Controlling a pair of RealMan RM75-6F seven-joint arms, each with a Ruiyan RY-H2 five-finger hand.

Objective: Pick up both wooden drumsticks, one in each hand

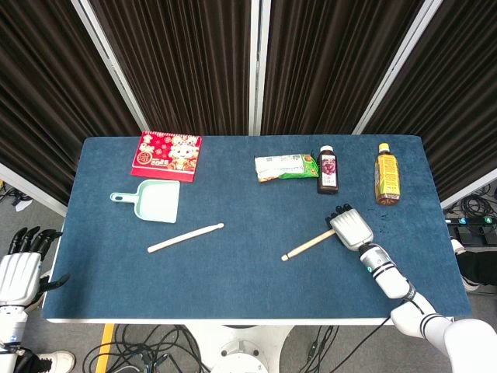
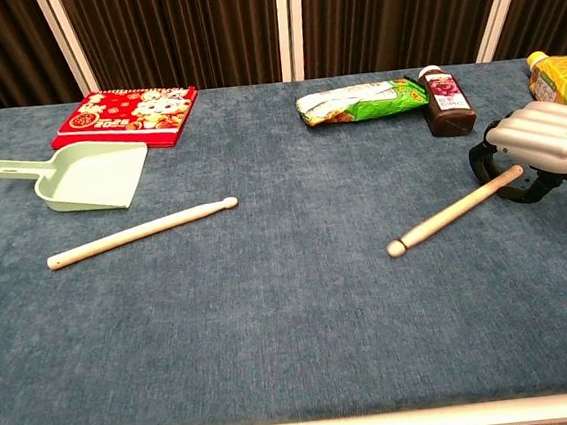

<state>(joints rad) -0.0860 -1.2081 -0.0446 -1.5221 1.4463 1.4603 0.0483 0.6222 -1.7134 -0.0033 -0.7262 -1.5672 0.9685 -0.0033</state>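
The table stretches out in front of me under its blue cloth, and everything sits on top of it. At the far left corner lies the red box, flat, with the pale green dustpan just nearer to me, its handle pointing left. Along the back, right of centre, there is the green snack packet, and touching its right end the dark bottle. Further right lies the yellow bottle, apart from the dark one.

My right hand is down at the right side of the table, back of the hand up, fingers curled around the thick end of the right drumstick. Whether the fingers have truly closed on the stick I cannot tell. Its tip points left toward the table's middle.

The left drumstick lies flat on the cloth left of centre, below the dustpan, nothing touching it. My left hand hangs off the table's left edge in the head view, fingers spread, holding nothing, well apart from that stick.
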